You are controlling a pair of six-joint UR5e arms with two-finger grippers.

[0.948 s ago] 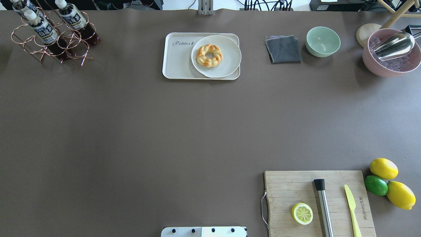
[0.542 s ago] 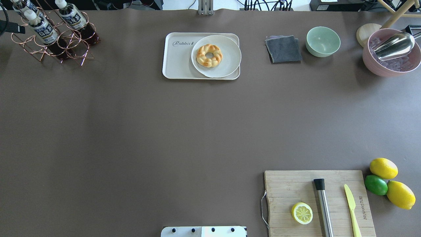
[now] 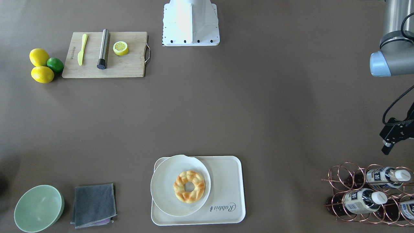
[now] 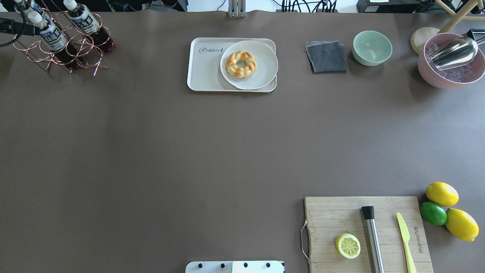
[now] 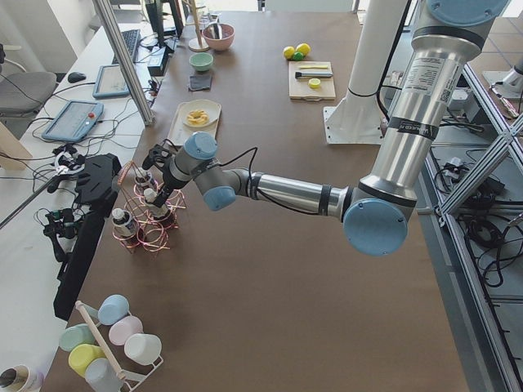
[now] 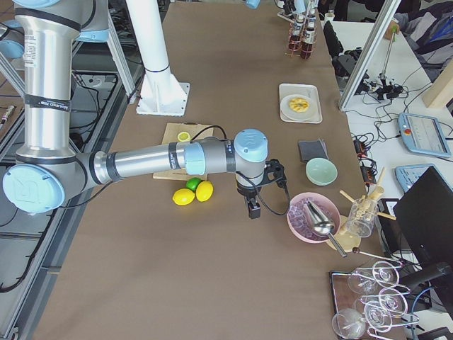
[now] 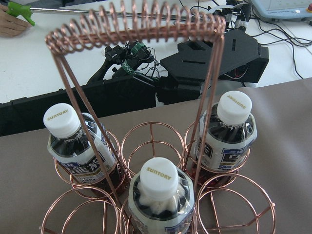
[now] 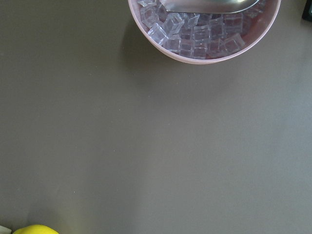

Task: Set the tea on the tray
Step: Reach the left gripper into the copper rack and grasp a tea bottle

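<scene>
Near left hand [image 3: 388,145], tea [image 3: 383,176] in wire rack [image 3: 340,181], not touching

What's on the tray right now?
A round white plate holding a ring-shaped pastry sits on the tray. The end by the Rabbit print is bare. Whatever lies under the plate is hidden.

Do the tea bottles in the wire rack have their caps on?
Capped: in the left wrist view all three tea bottles in the copper rack carry white caps.
</scene>
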